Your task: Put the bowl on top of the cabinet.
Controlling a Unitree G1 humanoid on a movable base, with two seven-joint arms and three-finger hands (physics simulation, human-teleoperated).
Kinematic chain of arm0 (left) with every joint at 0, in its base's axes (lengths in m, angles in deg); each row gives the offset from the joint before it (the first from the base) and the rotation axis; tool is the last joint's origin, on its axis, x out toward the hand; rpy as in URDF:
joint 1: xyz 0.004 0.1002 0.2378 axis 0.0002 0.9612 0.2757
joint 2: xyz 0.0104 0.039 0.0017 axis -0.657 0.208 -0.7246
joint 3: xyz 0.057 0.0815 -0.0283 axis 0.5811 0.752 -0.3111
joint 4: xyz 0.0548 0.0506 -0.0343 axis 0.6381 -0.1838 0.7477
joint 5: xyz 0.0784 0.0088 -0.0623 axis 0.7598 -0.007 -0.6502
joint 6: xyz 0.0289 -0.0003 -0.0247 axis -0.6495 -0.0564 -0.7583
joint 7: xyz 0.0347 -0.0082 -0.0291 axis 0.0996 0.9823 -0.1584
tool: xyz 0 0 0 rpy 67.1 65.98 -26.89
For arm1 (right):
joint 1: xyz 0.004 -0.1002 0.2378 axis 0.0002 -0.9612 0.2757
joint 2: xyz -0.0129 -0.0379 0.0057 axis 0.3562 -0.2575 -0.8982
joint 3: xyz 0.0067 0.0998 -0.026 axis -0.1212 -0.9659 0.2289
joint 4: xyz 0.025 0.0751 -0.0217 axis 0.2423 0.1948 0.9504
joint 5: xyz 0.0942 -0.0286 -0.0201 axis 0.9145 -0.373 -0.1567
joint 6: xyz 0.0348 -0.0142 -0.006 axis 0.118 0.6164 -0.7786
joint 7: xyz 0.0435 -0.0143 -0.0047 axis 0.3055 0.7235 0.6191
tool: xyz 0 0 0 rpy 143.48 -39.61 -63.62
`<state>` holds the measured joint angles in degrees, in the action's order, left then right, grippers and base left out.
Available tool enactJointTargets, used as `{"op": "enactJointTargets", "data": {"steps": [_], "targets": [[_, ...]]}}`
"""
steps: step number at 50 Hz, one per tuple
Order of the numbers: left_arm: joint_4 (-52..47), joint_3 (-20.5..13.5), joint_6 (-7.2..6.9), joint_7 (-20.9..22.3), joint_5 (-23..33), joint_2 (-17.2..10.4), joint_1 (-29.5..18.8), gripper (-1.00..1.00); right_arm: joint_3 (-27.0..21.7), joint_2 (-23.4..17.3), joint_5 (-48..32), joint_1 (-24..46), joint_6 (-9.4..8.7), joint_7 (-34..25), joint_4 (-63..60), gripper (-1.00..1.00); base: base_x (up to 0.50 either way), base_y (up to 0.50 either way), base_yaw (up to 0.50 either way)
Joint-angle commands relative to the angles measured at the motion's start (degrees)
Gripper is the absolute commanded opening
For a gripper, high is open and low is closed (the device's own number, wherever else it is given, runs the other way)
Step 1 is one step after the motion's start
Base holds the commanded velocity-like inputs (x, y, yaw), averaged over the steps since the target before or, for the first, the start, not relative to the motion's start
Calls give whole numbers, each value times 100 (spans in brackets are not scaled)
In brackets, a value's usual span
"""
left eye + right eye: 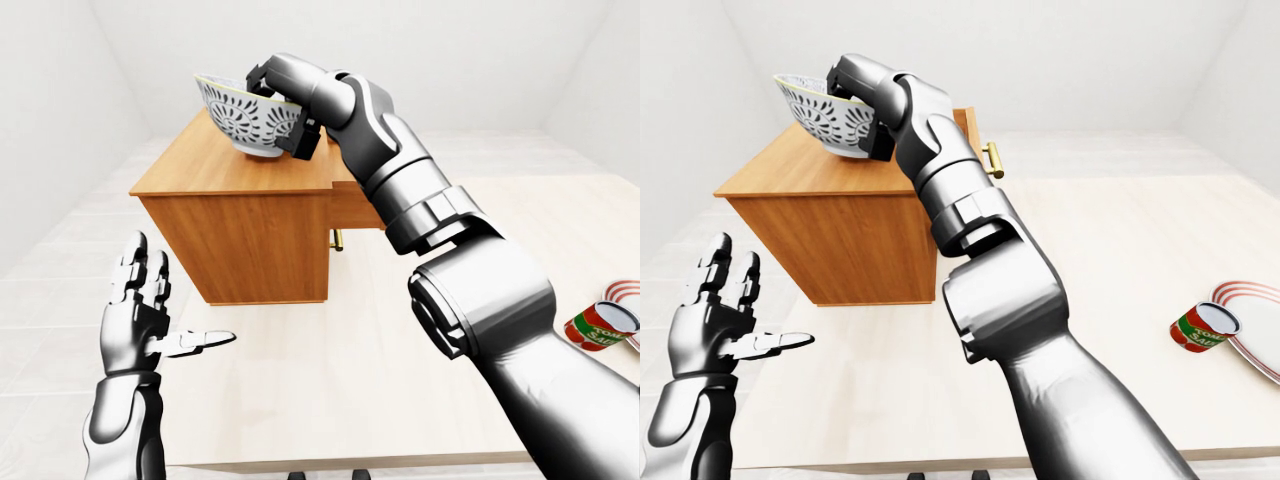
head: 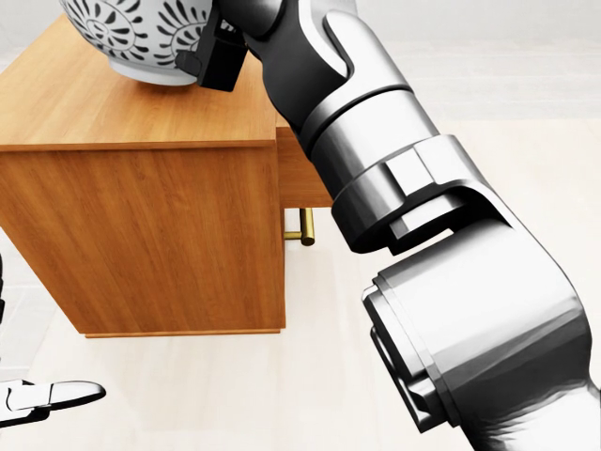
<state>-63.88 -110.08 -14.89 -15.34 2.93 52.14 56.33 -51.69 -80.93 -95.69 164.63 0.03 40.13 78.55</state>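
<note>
The bowl [image 1: 243,116], white with a black flower pattern, hangs tilted over the top of the wooden cabinet [image 1: 235,232]. Its foot is close to the cabinet top [image 2: 113,108]; whether it touches cannot be told. My right hand [image 1: 283,108] is shut on the bowl's right rim, with fingers over the edge and the black palm [image 2: 218,52] against its side. My right arm fills the right of the head view. At the lower left of the left-eye view my left hand [image 1: 150,305] stands open and holds nothing.
The cabinet's drawer stands slightly out, with a brass handle [image 2: 302,229]. A red soup can [image 1: 600,325] and a red-rimmed plate [image 1: 1258,330] lie at the far right of the pale table [image 1: 340,400]. The table's near edge runs along the bottom.
</note>
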Motion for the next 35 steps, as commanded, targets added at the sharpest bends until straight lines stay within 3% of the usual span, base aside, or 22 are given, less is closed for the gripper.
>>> {"op": "enactJointTargets", "data": {"steps": [1, 7, 24, 26, 32, 35], "targets": [[42, 17, 0, 0, 7, -1, -4, 100, 9, -2, -121, -17, -2, 94, -19, -100, 0, 0, 0], [30, 10, 0, 2, -10, -9, -4, 100, 12, 3, -138, -32, -2, 88, -33, -100, 0, 0, 0], [136, 55, 0, -11, 28, -14, -24, 100, -2, 13, -164, -62, -2, 127, 7, -67, 0, 0, 0], [197, 69, 0, -14, 54, -14, -37, 100, 6, 22, -170, -55, -2, 116, 8, -49, 0, 0, 0], [198, 60, 0, -18, 30, -33, -51, 100, 19, 25, -185, -65, -2, 113, 22, -36, 0, 0, 0], [232, 57, 0, -19, 31, -43, -66, 100, 23, 20, -205, -72, -2, 144, 36, -1, 0, 0, 0]]}}
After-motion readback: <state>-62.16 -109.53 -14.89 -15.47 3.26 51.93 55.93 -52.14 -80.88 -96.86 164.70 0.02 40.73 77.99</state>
